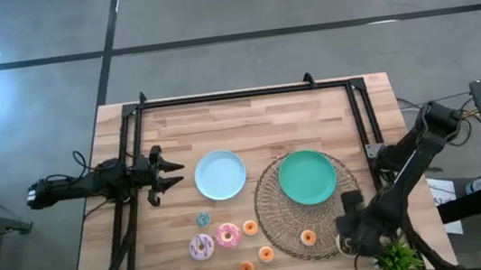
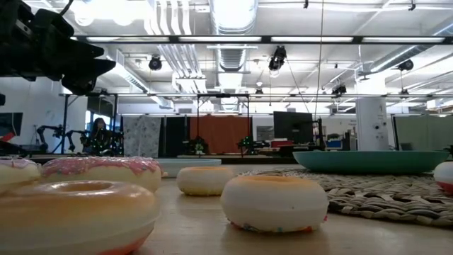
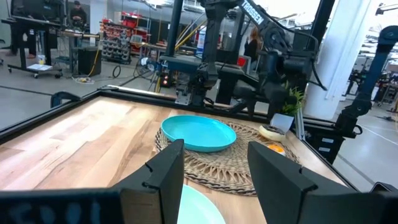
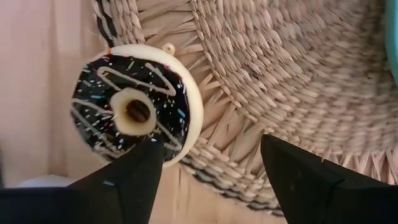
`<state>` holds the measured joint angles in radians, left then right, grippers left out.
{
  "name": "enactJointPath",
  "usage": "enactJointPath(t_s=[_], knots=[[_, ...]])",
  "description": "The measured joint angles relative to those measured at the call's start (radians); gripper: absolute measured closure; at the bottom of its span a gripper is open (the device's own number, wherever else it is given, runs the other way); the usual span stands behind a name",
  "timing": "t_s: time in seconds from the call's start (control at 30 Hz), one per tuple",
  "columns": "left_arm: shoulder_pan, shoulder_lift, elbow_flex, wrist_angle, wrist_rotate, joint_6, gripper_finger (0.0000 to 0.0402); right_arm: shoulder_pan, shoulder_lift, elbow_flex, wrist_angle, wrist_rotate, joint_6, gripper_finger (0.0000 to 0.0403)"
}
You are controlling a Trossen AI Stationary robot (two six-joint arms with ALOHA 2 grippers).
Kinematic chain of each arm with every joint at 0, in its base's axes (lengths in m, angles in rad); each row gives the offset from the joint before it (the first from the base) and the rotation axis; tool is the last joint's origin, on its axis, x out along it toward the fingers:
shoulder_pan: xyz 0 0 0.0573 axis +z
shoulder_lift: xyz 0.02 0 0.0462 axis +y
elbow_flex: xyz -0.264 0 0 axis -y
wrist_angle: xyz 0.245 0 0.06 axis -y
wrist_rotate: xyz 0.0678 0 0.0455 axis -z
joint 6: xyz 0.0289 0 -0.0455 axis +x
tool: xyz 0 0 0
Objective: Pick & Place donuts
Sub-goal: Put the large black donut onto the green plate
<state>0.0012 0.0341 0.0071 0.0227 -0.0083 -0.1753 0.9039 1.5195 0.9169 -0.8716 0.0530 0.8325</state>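
My left gripper (image 1: 169, 175) hangs open beside the light-blue plate (image 1: 220, 174), on its left. My right gripper (image 4: 211, 155) is open above the near right rim of the wicker mat (image 4: 280, 68). There the dark brown donut (image 4: 134, 112) lies flat, half on the mat's edge; my arm hides it in the high view. The lilac donut (image 1: 201, 246) and the pink donut (image 1: 227, 235) rest on the wood near the front edge. Around them lie a teal mini (image 1: 203, 219) and orange minis (image 1: 250, 227). One orange mini (image 1: 307, 236) lies on the mat. My right gripper comes from above, pointing down. One fingertip (image 4: 134, 168) stands in front of the dark brown donut's rim (image 4: 177, 146), while the other is over bare mat. Whether the fingertip touches the donut, I cannot tell.
The green plate (image 1: 307, 177) sits on the far part of the mat. A black frame (image 1: 245, 93) runs along the table's far, left and right sides. A small green plant (image 1: 398, 258) stands at the near right corner, close to my right arm.
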Motion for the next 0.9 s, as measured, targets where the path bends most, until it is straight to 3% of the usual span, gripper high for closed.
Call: enactJointPath(t_s=[0.23, 0.63, 0.9], knots=[[0.000, 0.000, 0.000, 0.000, 0.000, 0.000, 0.0250, 0.000, 0.041, 0.002, 0.050, -0.024, -0.005, 0.0118], [0.000, 0.000, 0.000, 0.000, 0.000, 0.000, 0.0250, -0.019, -0.049, -0.002, 0.034, -0.035, 0.022, 0.0151], [0.000, 0.000, 0.000, 0.001, 0.000, 0.000, 0.0250, -0.060, 0.016, -0.037, 0.126, -0.149, 0.014, 0.0154]])
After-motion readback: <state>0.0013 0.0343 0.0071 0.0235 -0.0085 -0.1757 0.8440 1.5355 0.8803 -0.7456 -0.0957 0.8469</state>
